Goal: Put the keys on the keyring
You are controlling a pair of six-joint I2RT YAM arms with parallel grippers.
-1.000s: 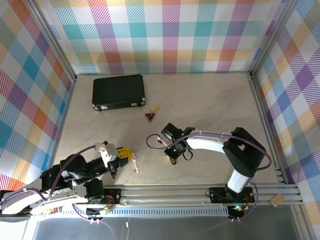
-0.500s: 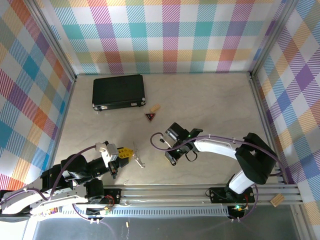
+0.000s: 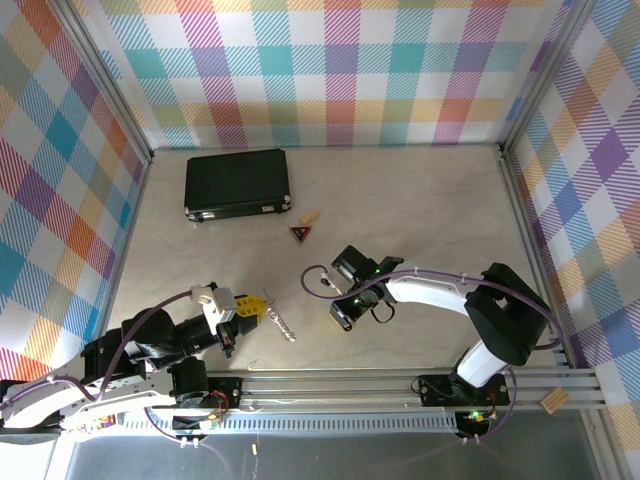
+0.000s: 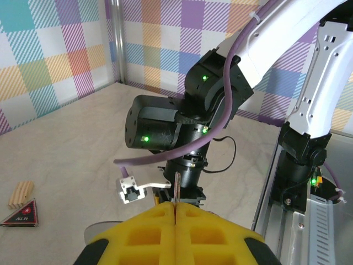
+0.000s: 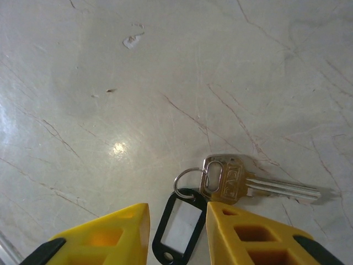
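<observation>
1. Lower left of the top view, nearest the bases: the left gripper [image 3: 258, 303] is clamped tight, its yellow fingers pressed flat together. Its own wrist camera catches a thin metal strip standing up out of the seam.
2. Right at those fingertips are the keys [image 3: 280, 324], a pale silver bunch. The long axis slants from upper left down to lower right, with one end at the fingers and the free end out over the table [image 3: 420, 200]. It reads as pinched by that near end. Whether the free end touches the table cannot be told.
3. Over to the right, near but apart, the right gripper [image 5: 176, 208] points down at the tabletop with its fingers spread, gripping nothing.
4. The keyring [image 5: 181, 227] sits in that gap, bottom centre of the right wrist view. Its dark oval tag lies between the fingers and the thin ring lies just past the tips. A single key [image 5: 259, 187] has its head overlapping the ring, and its blade runs off to the right.
5. Here's the crux: in the top view the keys lie left of the keyring, free end aimed roughly that way. The left arm has the bunch and the right arm is over the ring. The likely call is for the right to close on the tag while the left carries the bunch rightward along its own axis.
6. Farther up the frame, the dark-red trinket [image 3: 300, 234] and the black case [image 3: 237, 184] sit well apart from the action.
</observation>
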